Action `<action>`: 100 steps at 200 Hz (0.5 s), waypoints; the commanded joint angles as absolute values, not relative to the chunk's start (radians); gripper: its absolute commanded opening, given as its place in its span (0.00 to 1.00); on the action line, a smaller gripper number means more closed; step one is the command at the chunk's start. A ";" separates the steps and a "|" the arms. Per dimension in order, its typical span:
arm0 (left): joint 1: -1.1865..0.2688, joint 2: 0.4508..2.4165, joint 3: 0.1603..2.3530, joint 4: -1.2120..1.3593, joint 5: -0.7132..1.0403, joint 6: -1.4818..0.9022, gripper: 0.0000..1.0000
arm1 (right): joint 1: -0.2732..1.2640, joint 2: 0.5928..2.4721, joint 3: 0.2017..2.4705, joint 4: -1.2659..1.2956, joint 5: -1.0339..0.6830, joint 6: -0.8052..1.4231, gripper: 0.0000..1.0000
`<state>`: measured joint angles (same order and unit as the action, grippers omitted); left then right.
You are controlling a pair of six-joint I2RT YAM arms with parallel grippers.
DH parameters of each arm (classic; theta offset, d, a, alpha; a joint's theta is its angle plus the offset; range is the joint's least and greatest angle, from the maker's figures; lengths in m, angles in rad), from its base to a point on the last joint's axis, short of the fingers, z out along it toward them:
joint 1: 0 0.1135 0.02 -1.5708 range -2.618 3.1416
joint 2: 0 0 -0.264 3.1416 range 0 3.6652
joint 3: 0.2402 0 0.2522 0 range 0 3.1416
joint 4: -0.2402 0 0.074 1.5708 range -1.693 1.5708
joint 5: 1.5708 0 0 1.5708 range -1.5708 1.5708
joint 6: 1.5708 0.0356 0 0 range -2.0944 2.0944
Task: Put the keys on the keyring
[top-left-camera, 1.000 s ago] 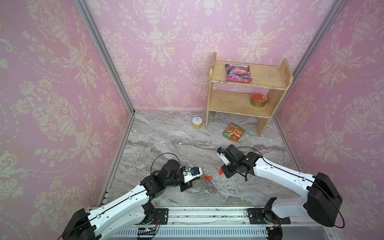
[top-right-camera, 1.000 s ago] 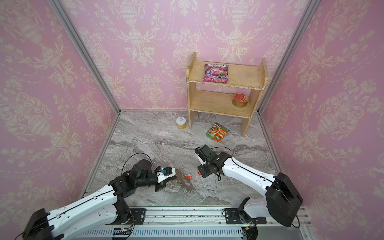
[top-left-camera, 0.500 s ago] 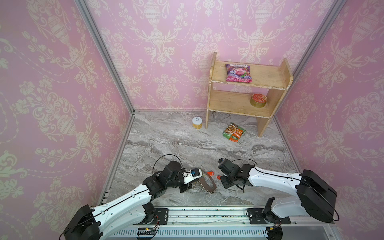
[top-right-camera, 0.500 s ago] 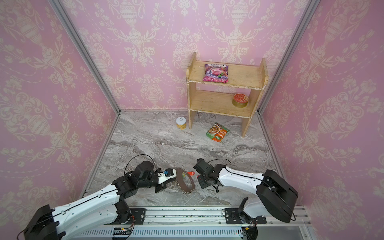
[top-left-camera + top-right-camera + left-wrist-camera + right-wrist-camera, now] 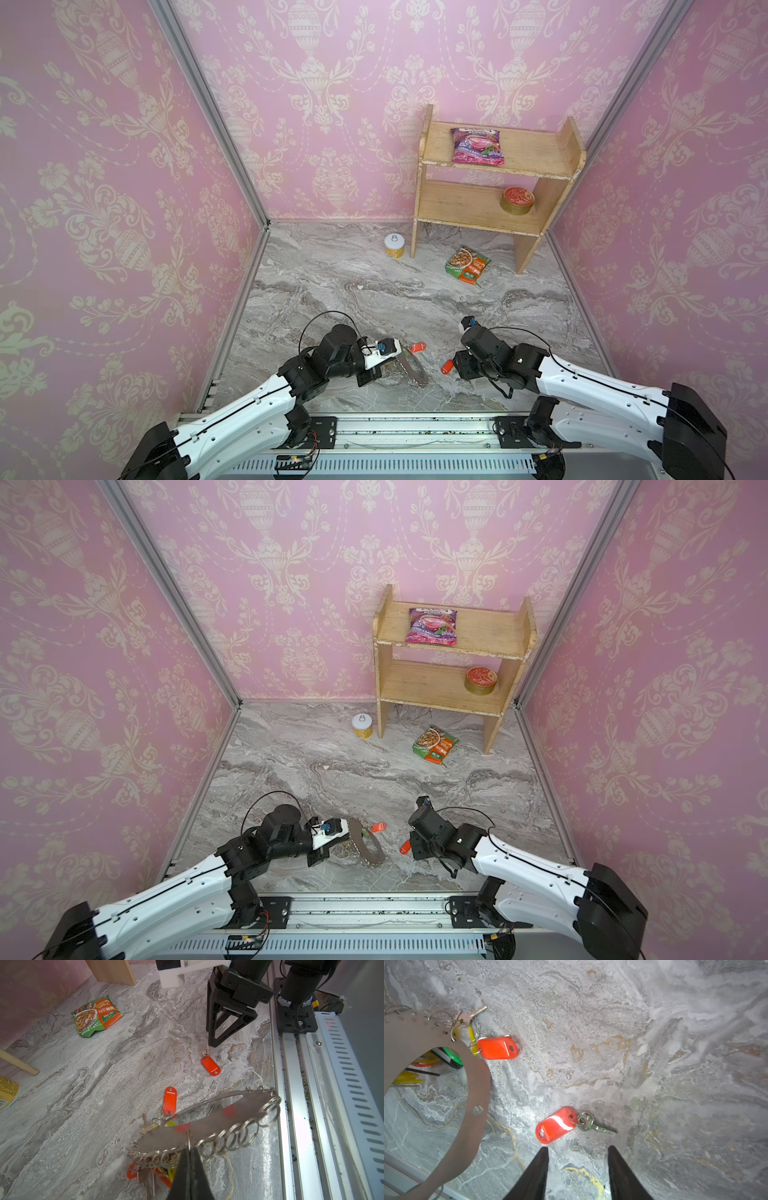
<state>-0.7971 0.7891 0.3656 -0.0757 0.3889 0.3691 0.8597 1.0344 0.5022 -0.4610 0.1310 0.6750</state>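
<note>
The keyring is a grey-brown band loop edged with linked silver rings, raised at a tilt off the marble, also in both top views. My left gripper is shut on one of its rings. Several keys hang from it, one with a red tag, and a bunch with yellow, green and orange tags under the band. One loose key with a red tag lies flat on the table. My right gripper stands open just short of it, holding nothing.
A wooden shelf at the back right carries a pink packet and a round gold tin. A small can and a noodle packet lie on the marble. The metal base rail runs close beside the keyring.
My right gripper has gone from shut to open and drawn back toward the front edge; the red-tagged key now lies free before it. The left gripper still holds the band up at a tilt.
</note>
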 commanded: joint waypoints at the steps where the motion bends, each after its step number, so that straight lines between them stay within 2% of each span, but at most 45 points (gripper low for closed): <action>1: -0.805 0.773 0.355 -0.050 0.405 0.372 0.00 | 0.858 1.092 0.534 -0.493 0.169 0.717 0.42; 35: -0.804 0.767 0.351 -0.035 0.423 0.361 0.00 | 0.862 1.182 0.603 -0.519 0.177 0.606 0.38; 65: -0.805 0.754 0.345 -0.026 0.420 0.348 0.00 | 0.845 1.213 0.618 -0.502 0.121 0.523 0.49; 100: -0.804 0.760 0.345 -0.020 0.425 0.348 0.00 | 0.800 1.229 0.612 -0.460 0.052 0.466 0.53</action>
<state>-0.7971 0.7700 0.3519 -0.0677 0.3939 0.3649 0.8307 1.2076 0.5995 -0.4721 0.1062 0.5392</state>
